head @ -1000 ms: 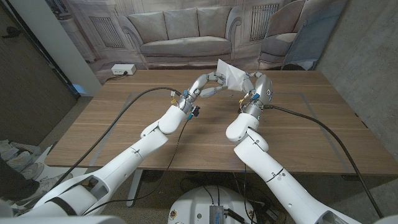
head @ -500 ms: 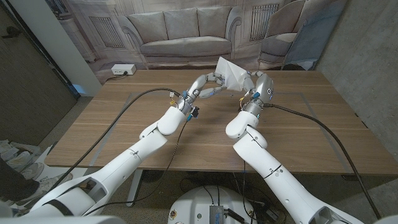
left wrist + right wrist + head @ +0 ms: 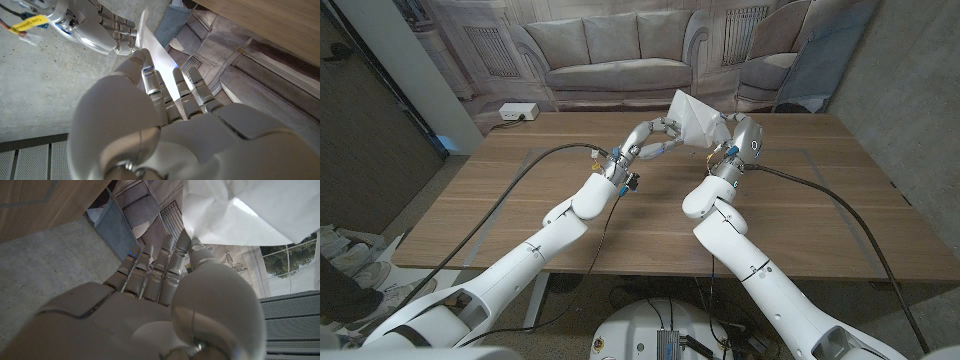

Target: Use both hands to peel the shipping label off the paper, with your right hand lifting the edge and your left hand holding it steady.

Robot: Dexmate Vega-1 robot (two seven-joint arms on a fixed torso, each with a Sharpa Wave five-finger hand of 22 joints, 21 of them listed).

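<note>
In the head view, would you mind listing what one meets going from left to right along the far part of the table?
White power strip → left hand → white paper → right hand.

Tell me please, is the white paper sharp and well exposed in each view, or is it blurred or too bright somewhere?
Head view: the paper is small but fairly sharp, evenly lit. Left wrist view: seen edge-on, a bright glare strip, while the left hand up close looks soft. Right wrist view: the paper is overexposed with faint creases; the right hand is blurred.

head looks down over table (image 3: 520,200); wrist views close behind hands, sharing paper (image 3: 157,52).
</note>
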